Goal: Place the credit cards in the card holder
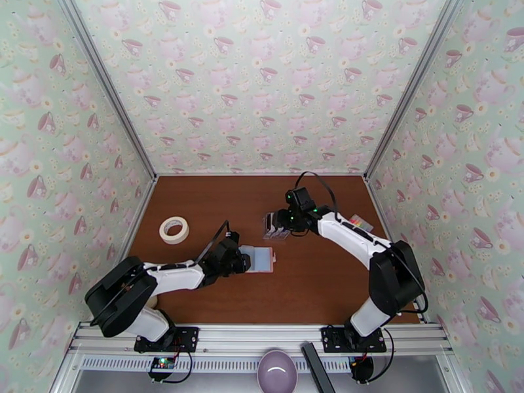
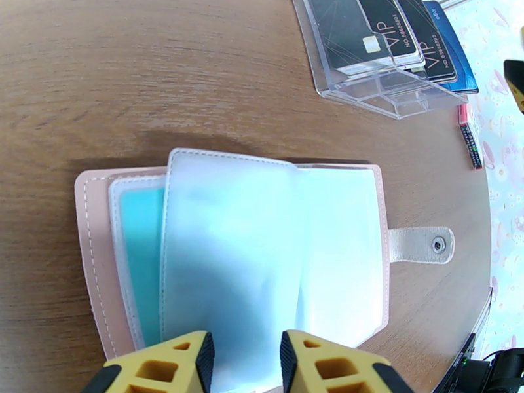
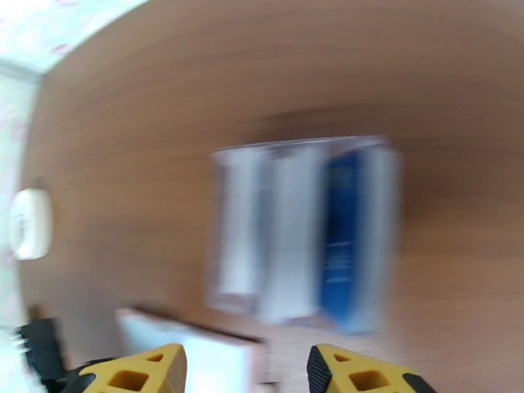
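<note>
The card holder (image 2: 92, 257) lies open near the middle of the worktop (image 2: 98, 73), pink cover down and snap tab (image 2: 422, 245) pointing right. The left tool (image 2: 245, 355) sits at its left edge, jaws a narrow way apart over a clear pocket leaf (image 2: 229, 257). I judge it is there to pin the book flat and keep a pocket presented. Whether it actually pinches the leaf I cannot tell.

The credit cards (image 2: 367, 27) stand in a clear rack (image 2: 386, 93) just beyond the wallet on its far side, apart from it. The right tool (image 3: 245, 365) hovers over that rack, jaws wide and empty, probably lining up on a card. Its wrist view is blurred, so the card edges are unclear there.

The cards' top edges stand proud of the rack, which offers a grip. A short strip of bare wood separates the rack and the wallet. The tape roll (image 1: 174, 230) on the left and the striped pad (image 1: 360, 223) by the right wall lie well apart. The wallet's right side is free for an approach.
</note>
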Robot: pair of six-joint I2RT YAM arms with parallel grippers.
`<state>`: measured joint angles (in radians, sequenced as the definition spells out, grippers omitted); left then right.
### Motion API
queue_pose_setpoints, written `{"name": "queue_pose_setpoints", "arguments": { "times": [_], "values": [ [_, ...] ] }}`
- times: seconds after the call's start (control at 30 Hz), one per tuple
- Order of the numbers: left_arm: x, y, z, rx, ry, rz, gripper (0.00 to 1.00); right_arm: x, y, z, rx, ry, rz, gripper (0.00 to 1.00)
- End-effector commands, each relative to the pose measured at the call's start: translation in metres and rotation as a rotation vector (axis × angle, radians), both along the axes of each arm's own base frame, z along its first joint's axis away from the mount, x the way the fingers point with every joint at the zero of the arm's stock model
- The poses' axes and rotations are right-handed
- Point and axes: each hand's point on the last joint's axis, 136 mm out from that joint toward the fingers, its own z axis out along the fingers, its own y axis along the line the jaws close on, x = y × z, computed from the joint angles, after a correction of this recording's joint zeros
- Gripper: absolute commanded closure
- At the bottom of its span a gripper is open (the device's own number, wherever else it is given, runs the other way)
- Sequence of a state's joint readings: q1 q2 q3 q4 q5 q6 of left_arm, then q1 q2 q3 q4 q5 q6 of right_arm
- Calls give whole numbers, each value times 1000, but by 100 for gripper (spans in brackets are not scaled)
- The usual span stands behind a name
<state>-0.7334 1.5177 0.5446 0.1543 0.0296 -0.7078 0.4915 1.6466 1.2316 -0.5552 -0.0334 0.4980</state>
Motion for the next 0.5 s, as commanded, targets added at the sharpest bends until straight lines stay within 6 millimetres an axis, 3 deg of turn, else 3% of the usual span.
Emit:
{"name": "queue_pose_setpoints", "arguments": {
  "times": [0.0,0.47],
  "values": [
    [-22,21,-30,77,111,15,65,14,-29,2,-139,-34,-36,46],
    [-24,26,-13,67,86,23,61,31,-24,-25,-134,11,-6,48]
  ]
}}
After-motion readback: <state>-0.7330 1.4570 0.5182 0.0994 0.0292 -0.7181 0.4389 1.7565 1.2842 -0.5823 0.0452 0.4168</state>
